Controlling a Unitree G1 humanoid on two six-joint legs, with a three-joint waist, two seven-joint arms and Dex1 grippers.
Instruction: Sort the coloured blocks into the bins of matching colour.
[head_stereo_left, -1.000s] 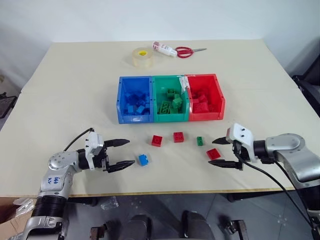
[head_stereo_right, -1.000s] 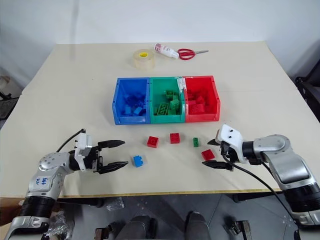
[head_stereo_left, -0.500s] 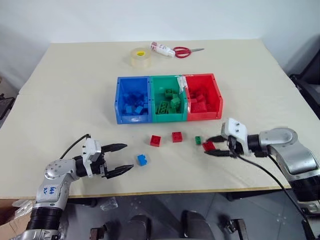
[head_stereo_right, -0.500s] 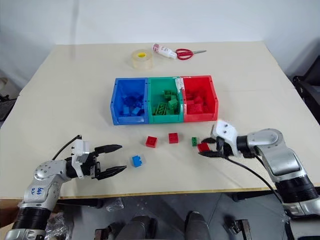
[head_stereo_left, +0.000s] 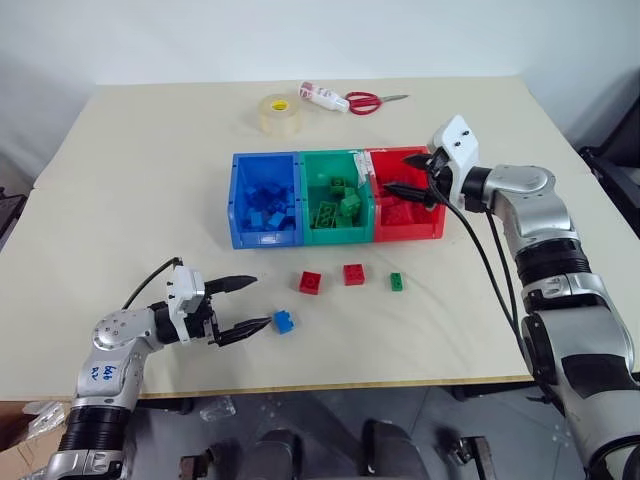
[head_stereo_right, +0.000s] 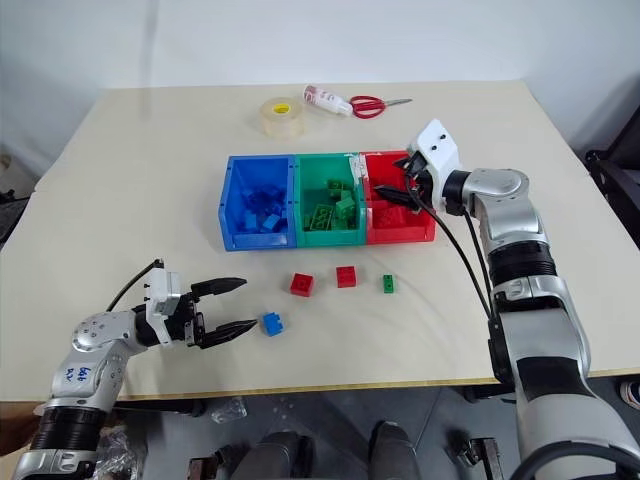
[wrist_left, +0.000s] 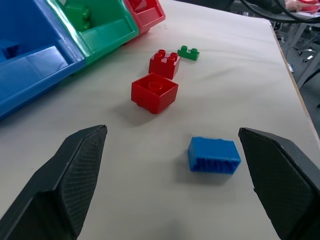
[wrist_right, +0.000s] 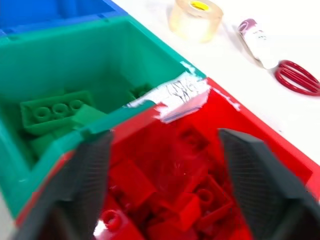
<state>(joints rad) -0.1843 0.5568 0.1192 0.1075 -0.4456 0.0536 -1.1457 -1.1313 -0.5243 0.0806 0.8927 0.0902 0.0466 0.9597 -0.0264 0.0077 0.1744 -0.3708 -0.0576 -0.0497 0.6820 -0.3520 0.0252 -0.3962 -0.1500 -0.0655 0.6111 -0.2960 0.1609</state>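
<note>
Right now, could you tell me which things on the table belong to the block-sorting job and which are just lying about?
Part of the job:
- blue bin, green bin, red bin
- two red blocks, green block, blue block loose on the table
- left claw, open beside the blue block
- right claw, open over the red bin

Lying about:
- clear tape roll
- red scissors
- small tube

A: What sits at the far end of the beige worktop?
B: A clear tape roll with a yellow core, lying flat. Near it lies a white tube with a red-printed label, on its side, and touching that tube's end, red-handled scissors with the blades pointing away from the roll
</note>
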